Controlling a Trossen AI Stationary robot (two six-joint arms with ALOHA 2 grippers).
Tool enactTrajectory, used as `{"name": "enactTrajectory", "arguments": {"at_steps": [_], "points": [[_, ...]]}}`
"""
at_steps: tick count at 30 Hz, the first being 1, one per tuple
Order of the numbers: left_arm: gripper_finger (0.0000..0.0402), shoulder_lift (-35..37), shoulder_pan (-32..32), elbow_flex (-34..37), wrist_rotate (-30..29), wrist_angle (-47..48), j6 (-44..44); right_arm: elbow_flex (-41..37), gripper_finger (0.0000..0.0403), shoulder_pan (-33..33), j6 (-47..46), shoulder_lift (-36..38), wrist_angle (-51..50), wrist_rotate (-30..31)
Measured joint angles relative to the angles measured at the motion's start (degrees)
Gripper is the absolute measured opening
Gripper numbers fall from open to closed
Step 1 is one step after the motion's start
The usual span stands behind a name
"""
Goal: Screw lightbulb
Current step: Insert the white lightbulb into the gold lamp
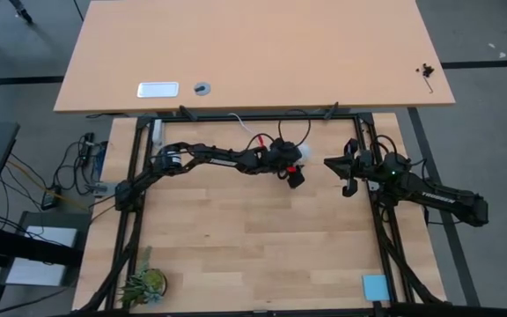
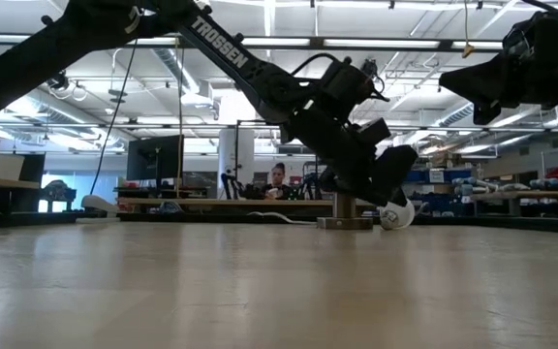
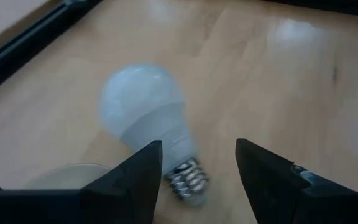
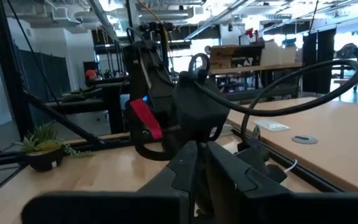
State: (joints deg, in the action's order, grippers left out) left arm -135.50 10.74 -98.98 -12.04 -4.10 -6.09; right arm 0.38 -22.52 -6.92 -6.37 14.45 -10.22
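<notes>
Two risks stand out. The lightbulb [image 3: 146,115] lies loose on its side on the bench [image 1: 262,255], so a nudge from one finger could roll it away, and pinching the smooth glass instead of the neck could let it slip. The left hand [image 3: 197,168] reaches low at the far middle, fingers open astride the screw end, holding nothing. The right hand [image 1: 345,176] waits raised at the right, fingers closed, empty.

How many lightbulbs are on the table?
1. The lightbulb lies on its side on the wooden table, near the far edge, right under the left gripper, whose open fingers straddle its screw end. I see no others, though the arms could hide one.
</notes>
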Motion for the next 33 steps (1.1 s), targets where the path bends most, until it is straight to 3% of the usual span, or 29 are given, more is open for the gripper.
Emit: {"name": "enactTrajectory", "arguments": {"at_steps": [10,29,33], "points": [[0.0212,-0.76,0.61,-0.02,4.79,-1.62,0.05,0.0,0.0045,0.0,0.01,0.0,0.01,0.0],[0.0212,-0.8,-1.82,0.01,5.25,-0.94,2.15,0.0,0.0045,0.0,0.02,0.02,0.05,0.0],[0.0212,-0.94,-2.85,0.11,1.68,-1.28,2.73,0.0,0.0045,0.0,0.15,0.02,0.05,0.0]]}}
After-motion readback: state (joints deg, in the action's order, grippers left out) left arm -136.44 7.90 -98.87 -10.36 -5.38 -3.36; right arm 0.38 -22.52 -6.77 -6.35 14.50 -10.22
